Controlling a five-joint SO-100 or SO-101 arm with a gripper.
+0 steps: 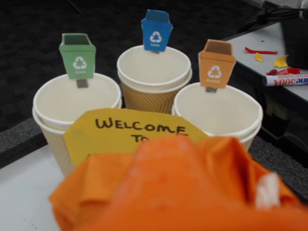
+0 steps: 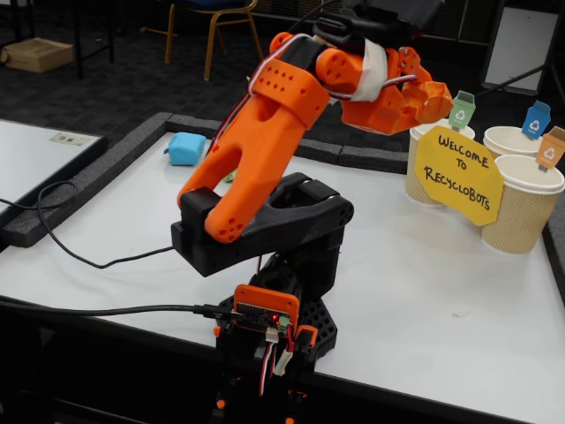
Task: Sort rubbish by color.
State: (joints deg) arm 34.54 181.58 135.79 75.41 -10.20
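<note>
My gripper (image 2: 430, 100) hangs in the air just left of the cups, shut on the orange wad (image 1: 96, 190), which fills the bottom of the wrist view and hides the fingers. Ahead stand three tan paper cups: one with a green bin label (image 1: 77, 54), one with a blue label (image 1: 156, 30), one with an orange label (image 1: 217, 63). The yellow sign (image 1: 130, 132) leans against their front. The light blue wad (image 2: 185, 148) lies on the white table (image 2: 424, 300) at the far left. A sliver of green (image 2: 228, 177) shows behind the arm.
A dark foam border (image 2: 88, 172) runs around the table. Cables (image 2: 71, 256) trail off the left edge from the arm's base (image 2: 274, 318). A marker (image 1: 286, 79) and paper scraps lie on a side surface at the right of the wrist view.
</note>
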